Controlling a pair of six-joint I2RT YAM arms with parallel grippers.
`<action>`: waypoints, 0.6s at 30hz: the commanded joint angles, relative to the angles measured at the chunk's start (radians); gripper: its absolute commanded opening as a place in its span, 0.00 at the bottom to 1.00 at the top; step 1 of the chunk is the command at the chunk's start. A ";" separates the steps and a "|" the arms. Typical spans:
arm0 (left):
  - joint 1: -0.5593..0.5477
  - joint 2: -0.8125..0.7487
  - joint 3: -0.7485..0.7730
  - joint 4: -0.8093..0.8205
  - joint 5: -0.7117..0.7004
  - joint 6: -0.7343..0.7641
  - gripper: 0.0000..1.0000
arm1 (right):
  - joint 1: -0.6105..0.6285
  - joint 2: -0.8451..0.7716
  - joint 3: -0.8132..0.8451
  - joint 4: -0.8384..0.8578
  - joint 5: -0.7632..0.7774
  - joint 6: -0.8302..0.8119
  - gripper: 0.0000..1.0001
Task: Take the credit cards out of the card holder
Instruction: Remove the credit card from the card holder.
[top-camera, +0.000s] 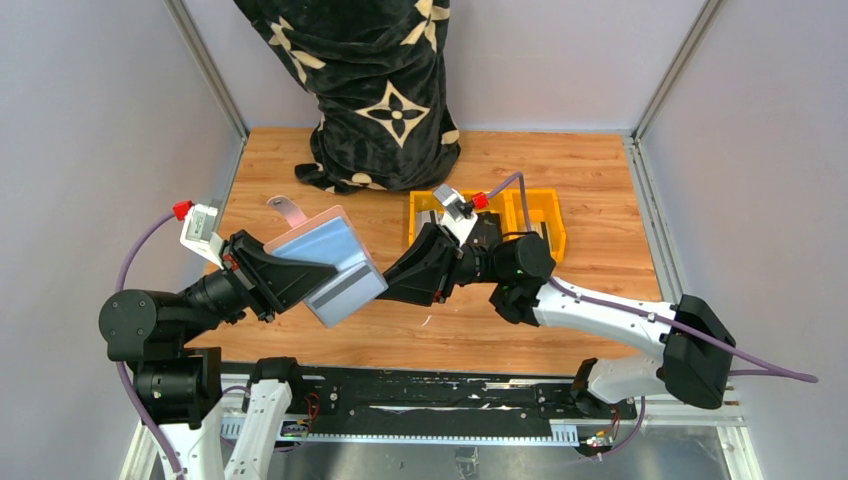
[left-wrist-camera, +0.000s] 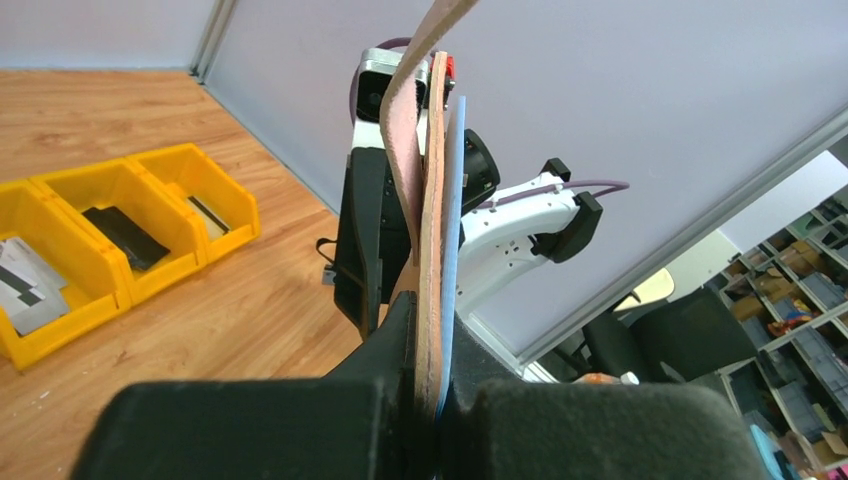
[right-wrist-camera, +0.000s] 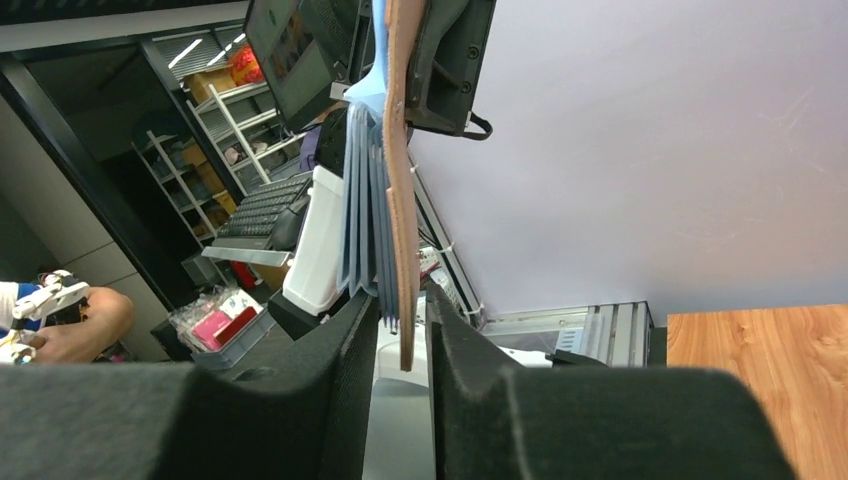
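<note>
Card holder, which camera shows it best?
Top external view: the card holder turns its broad side to that camera. Left wrist sees it only edge-on, pinched in the left fingers. Right wrist also sees just its thin edge, between the right fingers.

Each arm has white links (top-camera: 600, 310) and round black joints (top-camera: 130, 322), and a purple cable (top-camera: 640, 318) trails back from the hand along the arm. The left hand (top-camera: 318, 276) and right hand (top-camera: 388, 290) are matte black, with angular, grainy-surfaced fingers (right-wrist-camera: 320, 380). Behind each hand sits a white-and-grey camera block (top-camera: 203, 232) with a red cap (top-camera: 182, 209). Small screws (right-wrist-camera: 472, 52) dot the left hand's housing.
</note>
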 joint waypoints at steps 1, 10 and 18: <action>-0.002 0.003 0.009 0.001 0.022 0.006 0.00 | 0.010 0.021 0.021 0.098 0.019 0.052 0.28; -0.001 0.003 0.012 0.002 0.021 0.010 0.00 | 0.010 0.028 0.029 0.102 0.036 0.069 0.31; -0.001 -0.001 0.004 -0.008 0.024 0.034 0.00 | 0.010 0.035 0.046 0.113 0.089 0.104 0.73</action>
